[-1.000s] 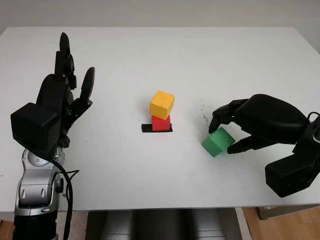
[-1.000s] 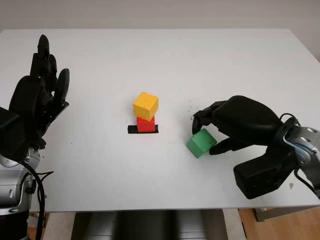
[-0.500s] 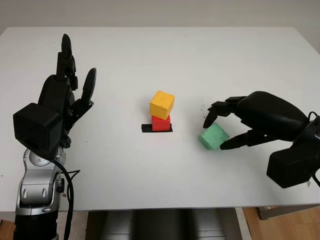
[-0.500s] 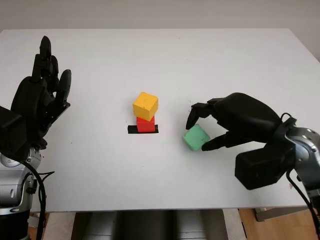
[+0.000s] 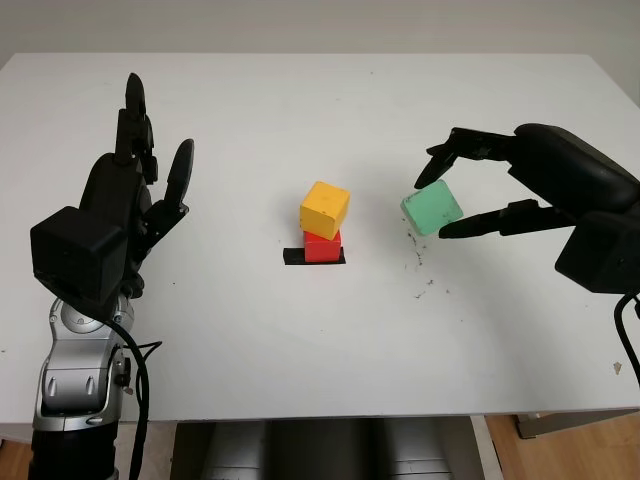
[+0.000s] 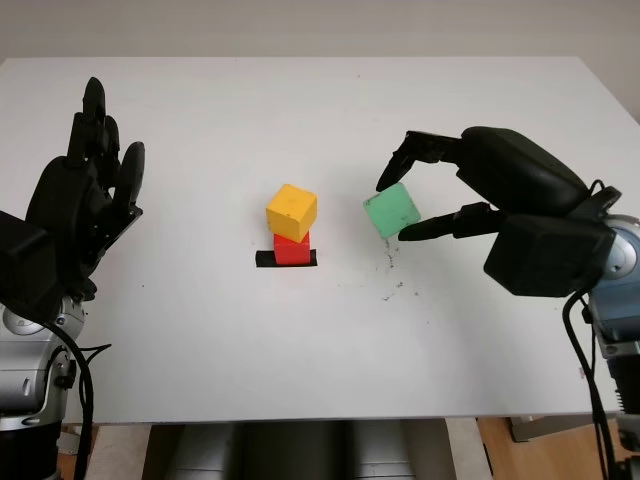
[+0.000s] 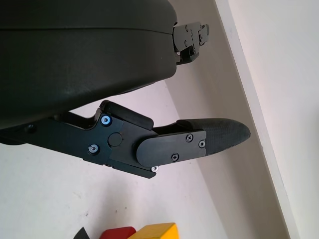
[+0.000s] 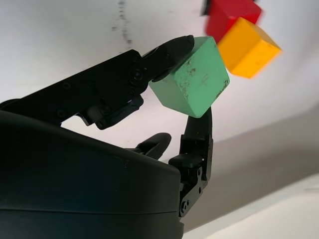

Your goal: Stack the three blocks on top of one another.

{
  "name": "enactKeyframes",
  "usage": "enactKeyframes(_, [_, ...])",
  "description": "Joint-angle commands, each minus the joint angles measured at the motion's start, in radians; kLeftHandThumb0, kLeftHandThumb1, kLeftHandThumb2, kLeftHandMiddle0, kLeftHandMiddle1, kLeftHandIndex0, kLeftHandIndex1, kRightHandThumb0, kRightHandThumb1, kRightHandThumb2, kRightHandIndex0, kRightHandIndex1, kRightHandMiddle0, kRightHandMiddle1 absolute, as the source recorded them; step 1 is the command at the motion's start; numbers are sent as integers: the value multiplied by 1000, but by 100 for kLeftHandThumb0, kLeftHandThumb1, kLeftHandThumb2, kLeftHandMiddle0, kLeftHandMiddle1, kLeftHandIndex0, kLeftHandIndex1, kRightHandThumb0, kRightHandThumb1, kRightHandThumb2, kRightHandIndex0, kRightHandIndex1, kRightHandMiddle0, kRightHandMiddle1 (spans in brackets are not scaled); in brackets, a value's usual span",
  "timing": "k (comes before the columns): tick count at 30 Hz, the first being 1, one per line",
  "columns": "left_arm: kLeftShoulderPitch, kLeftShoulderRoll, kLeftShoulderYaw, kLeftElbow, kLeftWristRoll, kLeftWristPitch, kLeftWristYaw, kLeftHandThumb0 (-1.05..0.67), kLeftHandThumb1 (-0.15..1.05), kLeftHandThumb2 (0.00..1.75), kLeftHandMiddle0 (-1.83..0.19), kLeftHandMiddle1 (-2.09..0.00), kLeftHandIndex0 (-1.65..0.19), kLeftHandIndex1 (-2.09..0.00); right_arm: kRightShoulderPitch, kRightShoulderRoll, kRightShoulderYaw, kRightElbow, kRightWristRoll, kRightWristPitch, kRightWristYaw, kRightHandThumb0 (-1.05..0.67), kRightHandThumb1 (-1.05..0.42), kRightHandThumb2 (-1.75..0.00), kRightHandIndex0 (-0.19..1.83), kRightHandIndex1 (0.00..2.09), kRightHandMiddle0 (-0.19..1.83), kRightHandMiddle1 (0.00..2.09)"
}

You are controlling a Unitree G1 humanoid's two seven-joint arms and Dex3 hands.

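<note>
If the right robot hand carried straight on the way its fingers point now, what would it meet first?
Probably the yellow block, which sits on the red block. The right robot hand holds the green block off the table, level with the yellow one, so the green block would likely hit first; depth is uncertain.

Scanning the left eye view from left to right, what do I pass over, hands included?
left hand, open and raised above the table's left side → yellow block sitting on the red block → green block, lifted off the table → right hand pinching it.
</note>
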State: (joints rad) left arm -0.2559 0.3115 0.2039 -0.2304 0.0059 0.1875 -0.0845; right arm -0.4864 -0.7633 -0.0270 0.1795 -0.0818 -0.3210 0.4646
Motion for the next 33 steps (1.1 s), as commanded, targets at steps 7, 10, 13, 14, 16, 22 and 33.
enactKeyframes(7, [12, -9, -8, -20, 1, 2, 6, -69, 105, 58, 19, 0, 19, 0, -77, 149, -41, -124, 215, 436, 19, -37, -93, -6, 25, 30, 31, 164])
enactKeyframes(10, [14, -9, -11, -18, 7, 0, 7, -69, 105, 58, 19, 0, 19, 0, -119, 178, -30, -169, 280, 606, 45, -34, -97, -6, 13, 35, 18, 178])
enactKeyframes(13, [14, -13, -13, -18, 9, -1, 13, -69, 105, 58, 19, 0, 19, 0, -182, 194, -14, -166, 322, 732, 85, -32, -99, -6, 2, 44, 11, 191])
enactKeyframes(14, [15, -12, -14, -16, 10, -4, 12, -68, 105, 58, 19, 0, 19, 0, -209, 196, -10, -160, 334, 784, 96, -32, -101, -6, -5, 55, 9, 196])
enactKeyframes(16, [17, -12, -15, -14, 10, -7, 12, -69, 105, 58, 19, 0, 19, 0, -272, 205, -4, -131, 361, 887, 117, -33, -102, -6, -14, 70, 7, 200])
enactKeyframes(22, [27, -19, -20, -22, 13, -5, 20, -69, 105, 59, 19, 0, 19, 0, -426, 225, 31, -32, 360, 1047, 141, -35, -104, -6, -19, 83, 12, 199])
enactKeyframes(33, [30, -37, -26, -22, 21, -9, 37, -67, 105, 59, 19, 0, 19, 0, -441, 334, 17, 30, 348, 1007, 88, -44, -104, -6, -19, 88, 10, 193])
